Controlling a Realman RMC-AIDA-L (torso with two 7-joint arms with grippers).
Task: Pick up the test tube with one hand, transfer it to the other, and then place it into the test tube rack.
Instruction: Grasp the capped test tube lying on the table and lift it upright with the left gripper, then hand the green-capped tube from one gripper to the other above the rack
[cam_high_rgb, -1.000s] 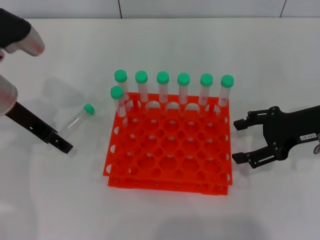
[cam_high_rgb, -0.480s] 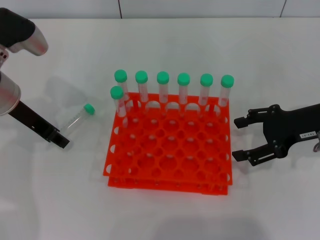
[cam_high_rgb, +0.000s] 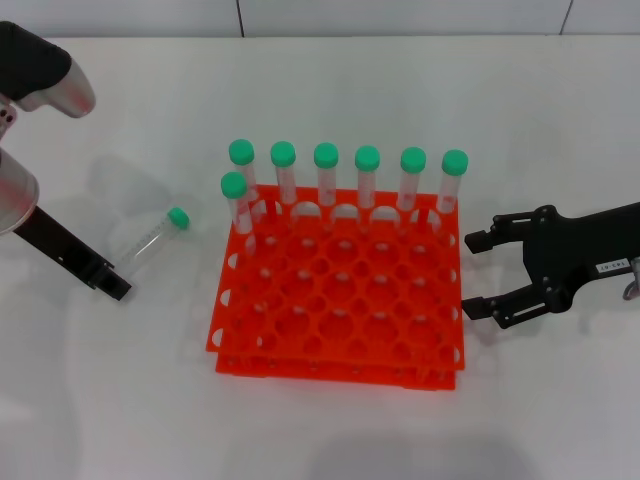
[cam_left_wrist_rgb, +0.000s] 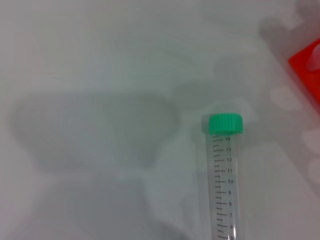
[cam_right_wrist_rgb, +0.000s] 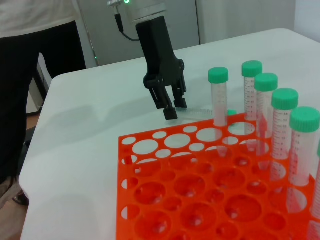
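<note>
The test tube (cam_high_rgb: 150, 240) lies flat on the white table left of the orange rack (cam_high_rgb: 330, 366), its green cap toward the rack. My left gripper (cam_high_rgb: 118, 288), unlabelled, is closing around the tube's bottom end. The left wrist view looks down on the tube (cam_left_wrist_rgb: 224, 175). The right wrist view shows the left gripper (cam_right_wrist_rgb: 175, 109) around the lying tube (cam_right_wrist_rgb: 200, 111) beyond the rack (cam_right_wrist_rgb: 165, 200). My right gripper (cam_high_rgb: 478, 276), labelled, is open and empty by the rack's right side.
Several green-capped tubes (cam_high_rgb: 326, 170) stand along the rack's far row and far left corner, also shown in the right wrist view (cam_right_wrist_rgb: 280, 120). A person in dark trousers (cam_right_wrist_rgb: 30, 75) stands past the table's left edge.
My left gripper has partly closed around the lying tube's bottom end. The right gripper has edged slightly toward the rack. The tube and the rack have not moved.
</note>
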